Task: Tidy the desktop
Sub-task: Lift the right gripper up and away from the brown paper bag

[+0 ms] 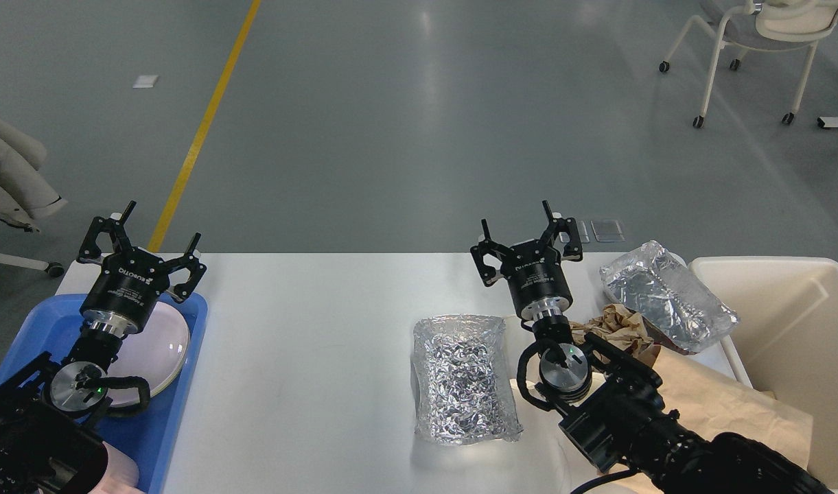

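Note:
The white desktop (302, 343) spans the lower half of the head view. A crumpled silver plastic bag (463, 377) lies on it right of centre. A second silver plastic bag rests tilted near the back right corner, beside crumpled brown paper (614, 329) and a brown paper bag (720, 405). My right gripper (518, 223) hovers open and empty above the far edge, between the two silver plastic bags. My left gripper (161, 223) is open and empty too, above the back of the blue tray (161, 439).
The blue tray holds a white plate (161, 346) at the desktop's left end. A cream bin (796, 322) stands at the right end. Chairs (755, 41) stand on the grey floor beyond, with a yellow floor line (202, 127).

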Motion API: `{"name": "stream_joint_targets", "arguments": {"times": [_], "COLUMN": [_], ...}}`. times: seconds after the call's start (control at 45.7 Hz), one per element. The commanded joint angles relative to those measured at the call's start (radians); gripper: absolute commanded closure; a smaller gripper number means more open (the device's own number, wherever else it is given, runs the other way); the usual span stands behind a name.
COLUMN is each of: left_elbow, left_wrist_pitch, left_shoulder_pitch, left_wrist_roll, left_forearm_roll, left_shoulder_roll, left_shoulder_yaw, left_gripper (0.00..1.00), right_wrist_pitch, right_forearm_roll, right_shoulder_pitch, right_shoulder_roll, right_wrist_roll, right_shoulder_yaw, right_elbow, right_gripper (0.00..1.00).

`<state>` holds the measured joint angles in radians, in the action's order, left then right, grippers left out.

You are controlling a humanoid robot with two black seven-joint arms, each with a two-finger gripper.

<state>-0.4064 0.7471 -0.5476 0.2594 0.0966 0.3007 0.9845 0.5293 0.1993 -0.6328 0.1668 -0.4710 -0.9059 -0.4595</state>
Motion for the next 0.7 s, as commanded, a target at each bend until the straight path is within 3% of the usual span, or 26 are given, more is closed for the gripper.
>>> {"name": "stream_joint_targets", "arguments": {"times": [0.0, 0.285, 0.482, 0.679], "left_elbow": [0.0, 0.0, 0.0, 0.0], "left_wrist_pitch": [0.0, 0.0, 0.0, 0.0], "left_shoulder_pitch": [0.0, -0.002, 0.0, 0.0], "left_wrist_roll": [0.0, 0.0, 0.0, 0.0], "left_forearm_roll": [0.0, 0.0, 0.0, 0.0], "left_shoulder_roll": [0.0, 0.0, 0.0, 0.0], "left_shoulder_yaw": [0.0, 0.0, 0.0, 0.0], "left_gripper": [0.0, 0.0, 0.0, 0.0], "right_wrist_pitch": [0.014, 0.011, 0.02, 0.063], "right_forearm_roll": [0.002, 0.005, 0.089, 0.086], "right_shoulder_pitch": [-0.066, -0.189, -0.191, -0.211], "right_shoulder_roll": [-0.006, -0.016, -0.035, -0.019], "right_wrist_roll": [0.0, -0.003, -0.001, 0.0], "right_shoulder_yaw": [-0.004, -0.011, -0.228, -0.231], "right_elbow": [-0.091, -0.093, -0.114, -0.117], "right_gripper": [0.0, 0.0, 0.0, 0.0]}}
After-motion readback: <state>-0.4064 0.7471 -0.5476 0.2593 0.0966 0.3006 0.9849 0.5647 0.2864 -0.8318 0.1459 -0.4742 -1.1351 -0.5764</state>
